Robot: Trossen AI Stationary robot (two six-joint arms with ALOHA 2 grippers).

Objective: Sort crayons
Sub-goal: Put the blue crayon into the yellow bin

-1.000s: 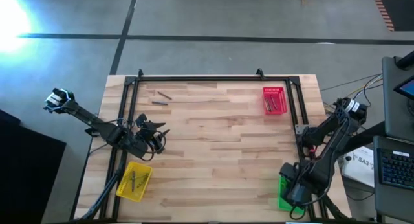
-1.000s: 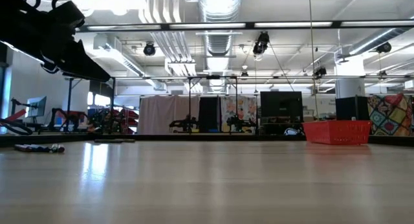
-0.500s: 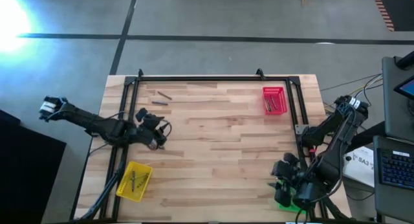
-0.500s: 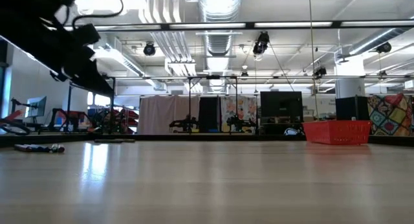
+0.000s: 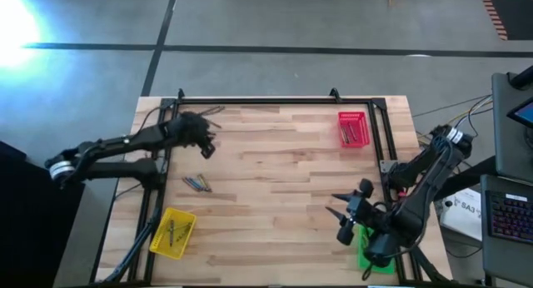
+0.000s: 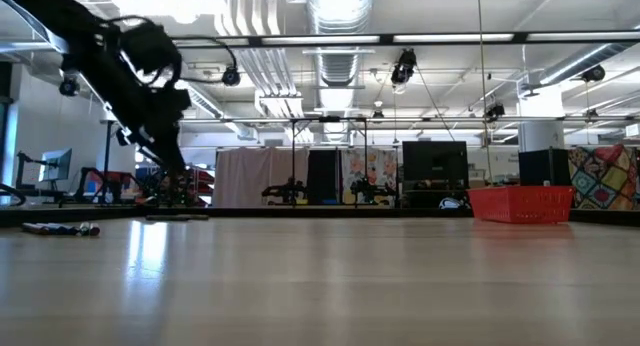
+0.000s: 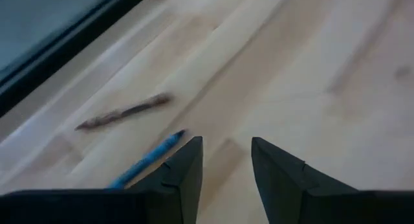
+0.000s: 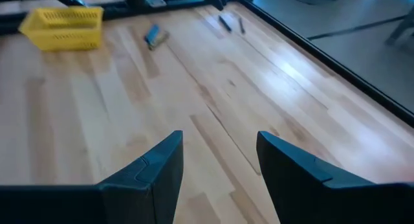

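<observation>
Currently a pick step: reaching for loose crayons, nothing carried by either arm.

- Light wooden desk (image 5: 275, 171) with black frame: one.
- Rectangular plastic trays: three.
  - The red tray (image 5: 352, 128) is by the right edge, toward the far right corner.
  - The yellow tray (image 5: 172, 232) is at the near left corner.
  - The green tray (image 5: 365, 253) is at the near right corner, mostly hidden under the right arm.
- Arms: two.
  - The left gripper (image 5: 204, 142) is low over the far left corner. Its fingers stand narrowly apart with an empty gap (left wrist view (image 7: 226, 146)).
  - The right gripper (image 5: 340, 211) hangs over the desk beside the green tray. Its fingers are part open and hold nothing (image 8: 220, 143).
- Loose crayons:
  - Two lie right ahead of the left gripper, near the far left corner: a thin brown stick crayon (image 7: 123, 112) and a thin blue stick crayon (image 7: 145, 160). The blue one is just beside one fingertip, not between the fingers.
  - A small mixed-colour crayon cluster (image 5: 197, 183) lies toward the left edge, between that corner and the yellow tray. It looks like three or four, too small to split.
- Already sorted: about two dark sticks each in the red and yellow trays. The green tray's contents are not visible.

Next move, my read: shift the left gripper sideways so the blue crayon sits between the fingers, drop to the desk surface, close. The crayon is thin and round and likely rolls if nudged, so centre it first. Plenty is left to do.
</observation>
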